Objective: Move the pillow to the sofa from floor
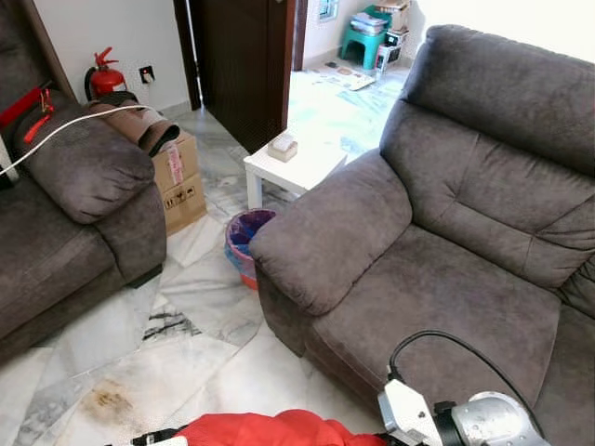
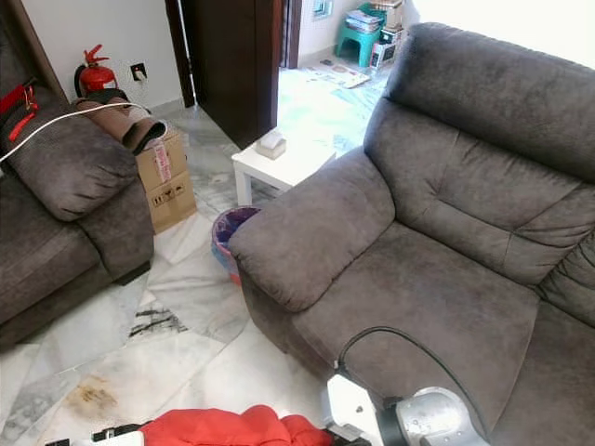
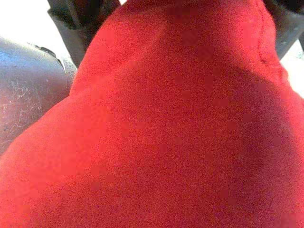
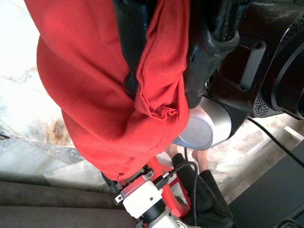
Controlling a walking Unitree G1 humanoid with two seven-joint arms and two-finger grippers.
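Red pillow (image 1: 270, 429) held low in front of robot, off floor, near sofa (image 1: 437, 288) front edge. Right gripper (image 4: 161, 71) pinches fabric fold; left gripper's state can't tell. Risk: thin pinch slips, pillow drops short of seat

Red pillow (image 1: 270, 430), grey sofa (image 1: 446, 242)
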